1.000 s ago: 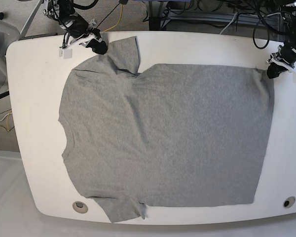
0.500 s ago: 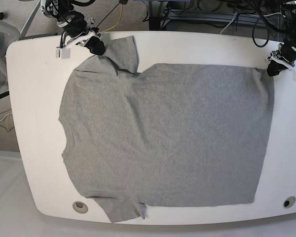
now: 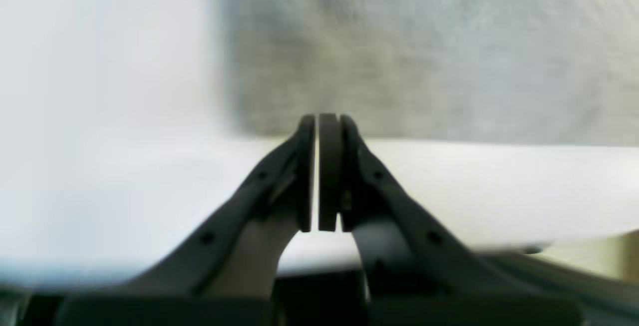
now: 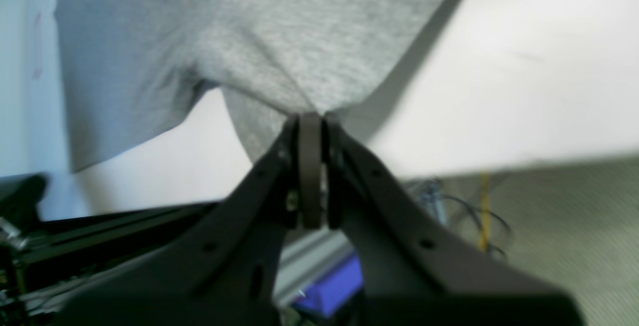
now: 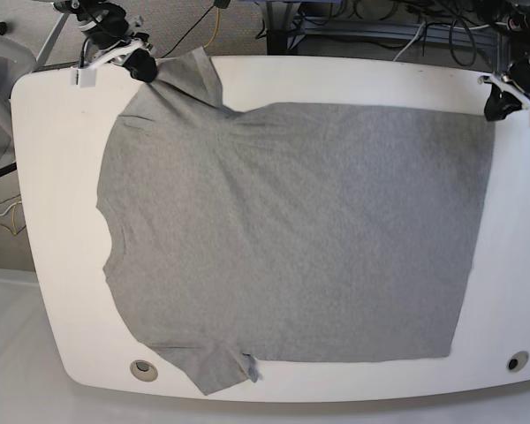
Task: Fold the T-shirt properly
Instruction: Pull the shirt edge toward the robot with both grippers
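The T-shirt (image 5: 291, 234) lies spread across the white table (image 5: 57, 265), nearly as wide as the top itself, collar side toward 9 o'clock in the base view and hem toward 3 o'clock. The body is mostly flat with soft wrinkles — and one sleeve pokes off at 7 o'clock near a round hole in the table (image 5: 142, 369).

Up at 11 o'clock, the right gripper (image 5: 142, 69) has the other sleeve. Its wrist camera shows the jaws pressed together on grey cloth (image 4: 279, 56), the fabric pinched right at the tips (image 4: 310, 119) and fanning away from them, lifted off the tabletop with a shadow beneath. The sleeve rises to a peak at the gripper in the base view.

Over at 2 o'clock, the left gripper (image 5: 497, 104) sits at the hem corner. From its wrist camera the jaws stand together, only a hairline slit between the pads (image 3: 318, 131), with the grey cloth (image 3: 424, 51) just beyond them (the picture is blurred, and whether any fabric is caught between the pads I cannot tell). In the base view that corner of the shirt runs right up to the gripper.

Cables (image 5: 406, 22) trail behind the far edge at 12 o'clock.
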You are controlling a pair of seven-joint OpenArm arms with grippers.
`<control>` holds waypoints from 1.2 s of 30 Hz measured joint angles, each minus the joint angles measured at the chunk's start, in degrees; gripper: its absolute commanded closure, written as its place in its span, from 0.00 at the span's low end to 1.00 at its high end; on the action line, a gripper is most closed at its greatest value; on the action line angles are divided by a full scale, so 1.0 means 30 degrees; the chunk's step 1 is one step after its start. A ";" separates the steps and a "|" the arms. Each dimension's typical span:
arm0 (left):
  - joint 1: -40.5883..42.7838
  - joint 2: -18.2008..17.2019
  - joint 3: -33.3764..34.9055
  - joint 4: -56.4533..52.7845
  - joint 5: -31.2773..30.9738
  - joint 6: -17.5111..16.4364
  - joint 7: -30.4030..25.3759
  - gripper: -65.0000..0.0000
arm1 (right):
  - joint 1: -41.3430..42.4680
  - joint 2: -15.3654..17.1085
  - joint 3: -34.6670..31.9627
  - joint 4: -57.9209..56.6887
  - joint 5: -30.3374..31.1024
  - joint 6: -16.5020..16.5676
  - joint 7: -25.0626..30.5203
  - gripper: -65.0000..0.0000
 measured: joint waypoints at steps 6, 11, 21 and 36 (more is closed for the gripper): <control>0.1341 0.0080 0.0204 0.1333 0.0080 0.0109 0.0328 1.00 | -0.0969 0.0095 0.0408 0.1129 0.0211 -0.0160 -0.0437 1.00; 0.2157 0.0058 0.0233 0.2025 -0.0160 -0.0087 0.0233 0.99 | -0.1297 0.0146 0.0699 0.1698 0.1166 -0.0124 -0.0510 0.99; 0.1566 0.1821 0.0911 0.1698 -0.0146 -0.0219 0.1115 0.99 | -0.0306 -0.0437 0.0117 0.0962 0.1450 -0.0168 -0.2047 1.00; 0.0182 0.1581 -0.0277 0.1676 0.0117 -0.0073 0.3825 0.99 | 0.0605 -0.0379 0.0189 0.0838 0.1377 -0.0328 -0.2732 1.00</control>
